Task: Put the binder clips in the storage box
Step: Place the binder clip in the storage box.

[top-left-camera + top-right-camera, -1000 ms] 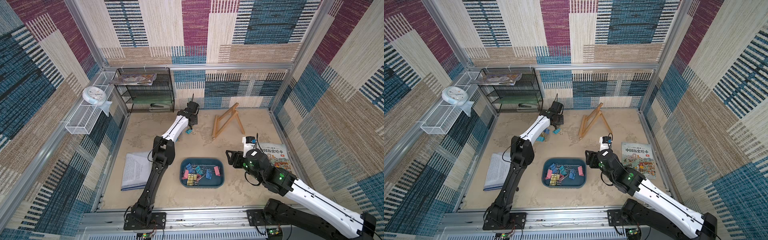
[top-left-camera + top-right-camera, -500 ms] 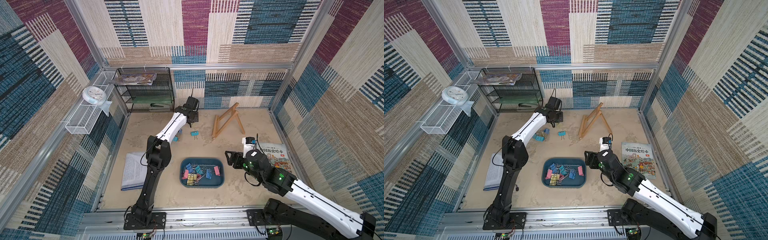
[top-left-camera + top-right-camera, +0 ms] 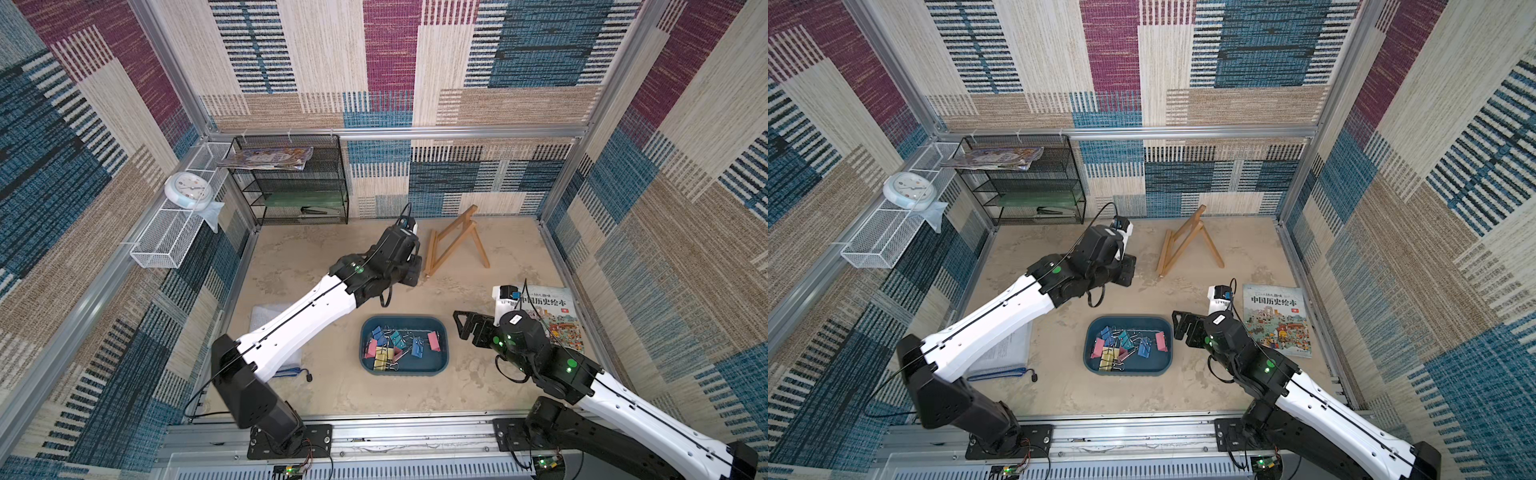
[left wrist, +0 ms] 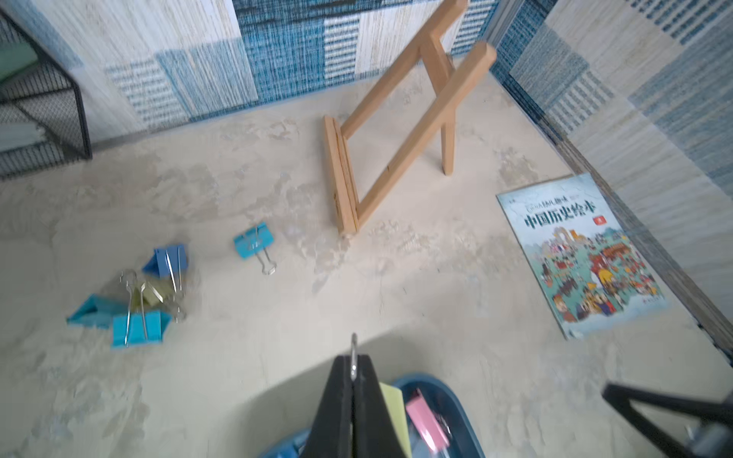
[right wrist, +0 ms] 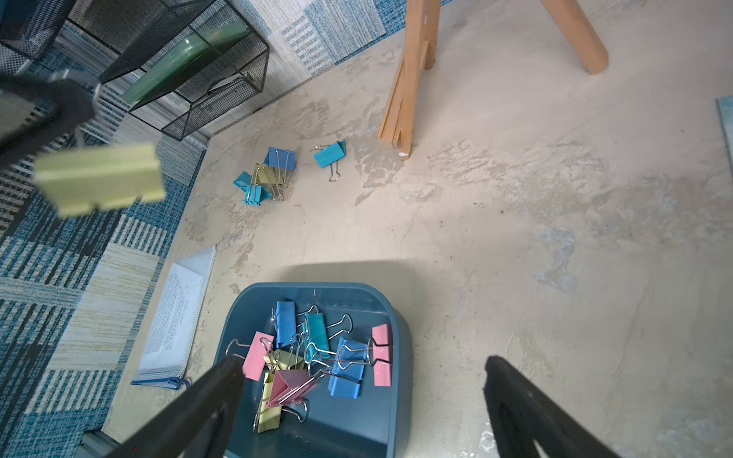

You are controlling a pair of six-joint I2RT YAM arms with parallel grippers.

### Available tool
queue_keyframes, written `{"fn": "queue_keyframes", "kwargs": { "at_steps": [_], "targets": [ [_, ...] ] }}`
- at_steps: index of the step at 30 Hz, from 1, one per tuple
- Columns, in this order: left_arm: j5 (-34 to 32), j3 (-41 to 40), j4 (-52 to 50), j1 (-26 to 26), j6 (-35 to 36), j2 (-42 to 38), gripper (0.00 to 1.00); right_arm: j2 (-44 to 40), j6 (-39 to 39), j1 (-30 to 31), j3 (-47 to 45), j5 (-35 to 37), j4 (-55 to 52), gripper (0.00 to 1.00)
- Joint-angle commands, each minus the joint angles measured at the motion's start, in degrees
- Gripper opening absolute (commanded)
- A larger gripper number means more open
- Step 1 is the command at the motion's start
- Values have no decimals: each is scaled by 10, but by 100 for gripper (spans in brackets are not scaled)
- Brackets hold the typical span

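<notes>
- Since a second ago the left arm has swung back from the far clips toward the box, and the right hand has spread wider.
- In both top views the left hand (image 3: 409,268) hangs between the wooden easel (image 3: 453,243) and the storage box (image 3: 445,345), short of it. A heap of binder clips (image 3: 397,345) already lies inside. The right hand (image 3: 465,326) waits just beside the box. The left arm hides its load and the clips still out.
- Left wrist: the left hand (image 4: 352,366) is clamped on the wire handle of a yellow binder clip (image 4: 394,412). A loose cluster (image 4: 135,305) and a teal clip (image 4: 254,242) remain on the surface.
- Right wrist: the right hand (image 5: 363,368) is wide apart and empty above the box, and the carried clip is blurred.
- Judged step: carrying. Next, centre over the box and release.
</notes>
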Motion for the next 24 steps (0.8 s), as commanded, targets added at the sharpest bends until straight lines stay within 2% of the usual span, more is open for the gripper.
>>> {"fn": "queue_keyframes", "kwargs": {
  "at_steps": [1, 6, 12, 18, 24],
  "targets": [
    [-30, -130, 129, -37, -99, -92, 0, -7, 13, -3, -10, 23, -4, 99],
    [-56, -304, 213, -81, -225, -177, 0, -3, 27, -6, -28, 21, 15, 100],
    [-92, -412, 316, -135, -309, -165, 0, 10, 41, -8, -39, 8, 28, 100],
    [-126, -415, 394, -196, -269, -78, 0, 9, 49, -10, -49, 1, 39, 100],
    [-143, -408, 456, -225, -232, 9, 0, 14, 46, -9, -47, -6, 40, 100]
  ]
}}
